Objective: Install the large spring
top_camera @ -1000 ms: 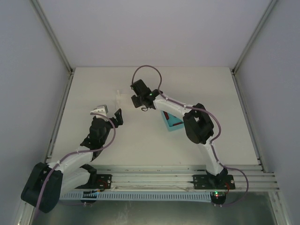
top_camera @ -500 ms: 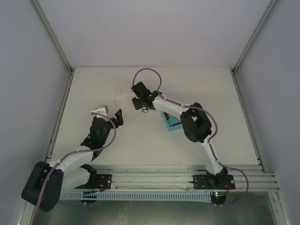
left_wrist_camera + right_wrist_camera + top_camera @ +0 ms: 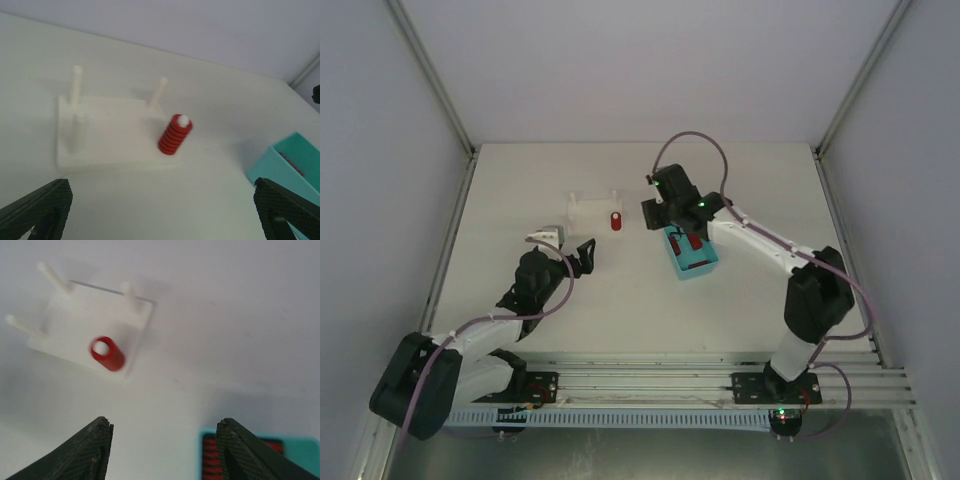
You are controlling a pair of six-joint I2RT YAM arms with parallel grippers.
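Half open and empty, the right gripper (image 3: 162,452) hangs above the table (image 3: 760,180). In the right wrist view its two dark fingers (image 3: 87,450) stand apart, with mostly bare surface between them. Just beside it lies the teal tray (image 3: 695,272), with red springs (image 3: 211,460) lying inside.

Farther out, to this gripper's left in the top view, stands the white peg base (image 3: 588,208). The large spring (image 3: 616,220) sits on it. It is a red coil slid over one of the four pegs, upright, with the white peg tip showing through its top. The other three pegs (image 3: 76,82) are bare.

On the near side of the base, the left gripper (image 3: 160,212) is spread wider and holds nothing. It is low over the table, near the base but apart from it, and its camera faces the base and the spring. The small white-grey block (image 3: 542,235) on the left arm is part of its gripper.
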